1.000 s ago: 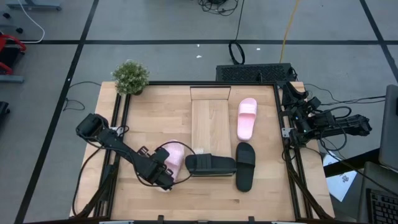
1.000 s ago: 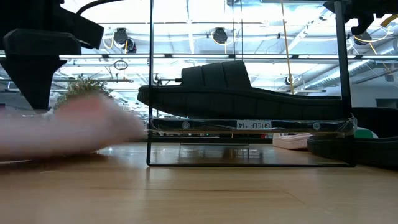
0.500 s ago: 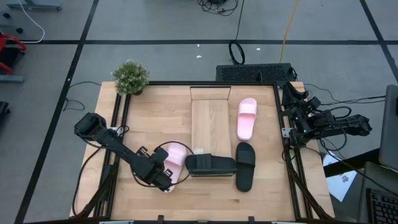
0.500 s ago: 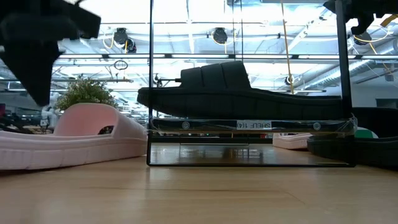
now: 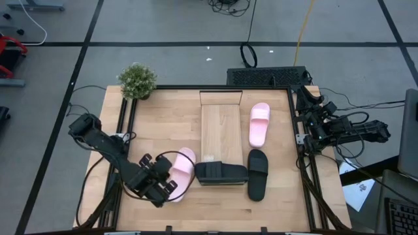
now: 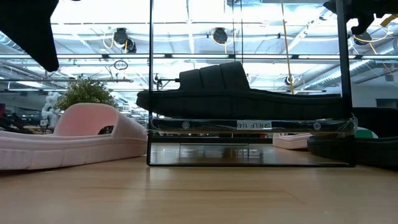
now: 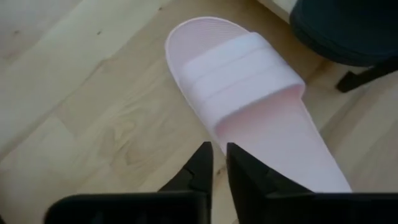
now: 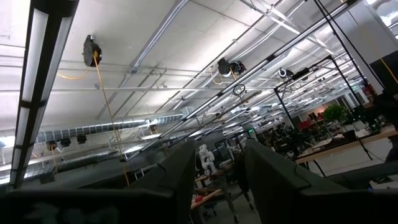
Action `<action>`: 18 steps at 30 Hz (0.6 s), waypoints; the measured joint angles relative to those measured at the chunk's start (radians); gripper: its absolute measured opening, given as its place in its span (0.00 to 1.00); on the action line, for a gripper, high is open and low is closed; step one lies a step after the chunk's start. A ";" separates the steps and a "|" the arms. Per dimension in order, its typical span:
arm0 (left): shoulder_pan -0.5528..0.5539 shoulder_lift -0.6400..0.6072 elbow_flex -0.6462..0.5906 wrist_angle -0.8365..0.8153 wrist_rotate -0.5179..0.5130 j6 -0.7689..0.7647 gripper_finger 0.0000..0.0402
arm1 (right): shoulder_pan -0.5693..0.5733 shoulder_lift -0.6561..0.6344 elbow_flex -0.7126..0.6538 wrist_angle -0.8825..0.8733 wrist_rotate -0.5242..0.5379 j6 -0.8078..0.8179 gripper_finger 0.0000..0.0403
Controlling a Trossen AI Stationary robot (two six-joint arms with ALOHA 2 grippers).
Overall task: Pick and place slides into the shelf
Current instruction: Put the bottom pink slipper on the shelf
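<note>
My left gripper [image 5: 164,180] [image 7: 216,158] hovers shut beside the near pink slide [image 5: 182,166] [image 7: 261,106] [image 6: 74,137], just off its left edge, touching nothing. That slide lies sole-down on the table, left of the shelf. The shelf [image 5: 221,124] [image 6: 249,126] carries one black slide [image 5: 221,173] [image 6: 242,93] lying crosswise on its near end. A second black slide [image 5: 257,173] and a second pink one [image 5: 259,124] lie on the table to the shelf's right. My right gripper [image 8: 219,168] is parked off the table's right edge, pointing at the ceiling, slightly open.
A small potted plant [image 5: 137,80] stands at the far left corner of the table [image 5: 157,124]. The parked right arm [image 5: 336,127] and its cables sit past the right edge. Bare wood shows left of the shelf and along the near edge.
The near pink slide was still moving a second ago and now lies still on the table. My left gripper has drawn back from it toward the table's near left corner and has risen.
</note>
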 joint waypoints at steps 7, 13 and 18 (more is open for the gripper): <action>0.003 0.002 0.000 0.009 -0.033 0.016 0.29 | 0.000 0.000 0.000 -0.001 0.000 0.004 0.32; 0.013 0.044 0.000 0.117 -0.037 0.218 0.39 | 0.000 0.000 0.000 -0.002 0.000 0.005 0.32; 0.039 0.084 0.000 0.134 -0.035 0.332 0.44 | 0.000 0.000 0.000 -0.003 0.000 0.006 0.32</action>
